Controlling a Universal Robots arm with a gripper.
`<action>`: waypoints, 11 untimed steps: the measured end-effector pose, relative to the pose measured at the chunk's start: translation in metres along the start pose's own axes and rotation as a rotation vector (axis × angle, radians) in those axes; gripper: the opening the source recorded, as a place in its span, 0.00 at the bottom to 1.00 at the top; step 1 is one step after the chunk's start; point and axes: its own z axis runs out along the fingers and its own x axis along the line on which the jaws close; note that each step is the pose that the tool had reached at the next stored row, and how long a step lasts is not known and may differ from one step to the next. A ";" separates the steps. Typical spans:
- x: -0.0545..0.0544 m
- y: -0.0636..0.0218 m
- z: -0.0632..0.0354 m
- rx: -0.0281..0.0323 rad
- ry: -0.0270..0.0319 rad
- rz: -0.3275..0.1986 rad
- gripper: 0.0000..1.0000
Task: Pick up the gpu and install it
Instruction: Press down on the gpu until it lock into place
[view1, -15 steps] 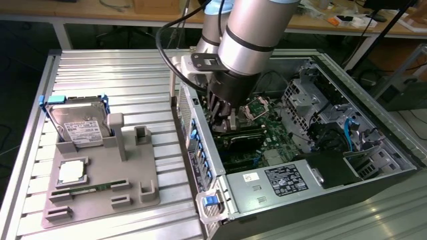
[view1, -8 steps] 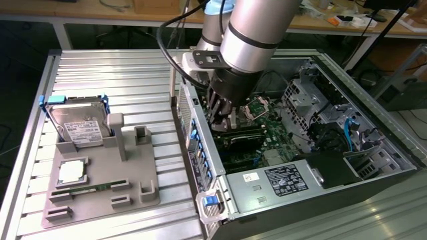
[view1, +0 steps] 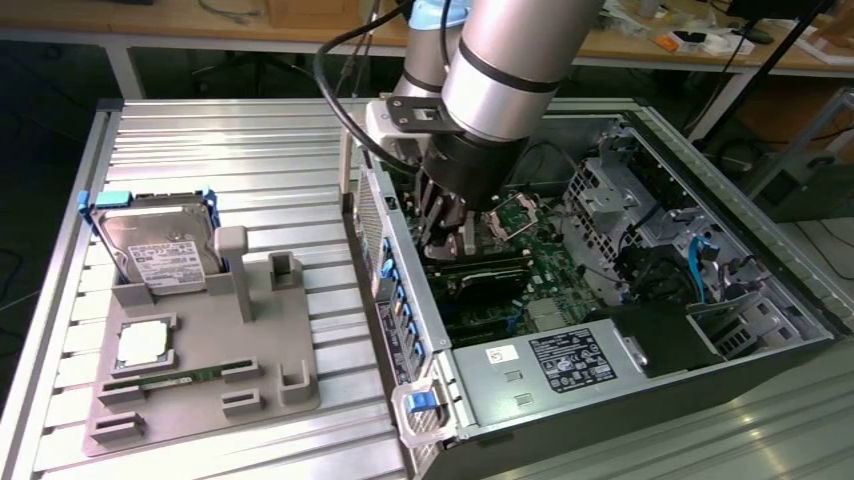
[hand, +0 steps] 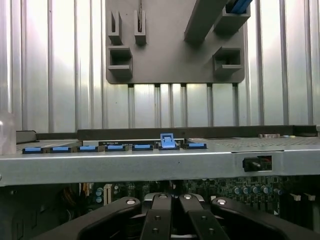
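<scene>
Well off the fingers toward the exterior view's left, the grey holder tray (view1: 200, 395) carries the hard drive (view1: 158, 250), a processor chip (view1: 142, 345) and the memory stick (view1: 180, 378). Nearer the fingers, the wall of the open computer case (view1: 747, 350) carries a row of blue clips (view1: 400, 310). The gripper (view1: 445, 232) is lowered inside the case just past that wall, its fingers (hand: 160, 220) pressed together (no gap between them in the wrist view). Directly under the fingertips stands a dark piece with a pale metal edge, apparently the gpu (view1: 461, 243); whether it is pinched cannot be told. The green motherboard (view1: 554, 270) lies beyond and below the fingers.
</scene>
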 end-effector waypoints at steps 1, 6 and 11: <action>0.000 0.0000 0.0005 0.0002 -0.0001 0.000 0.11; 0.000 0.0009 0.0061 0.0000 0.0004 0.002 0.11; 0.001 0.0025 0.0128 0.0004 0.0006 0.004 0.11</action>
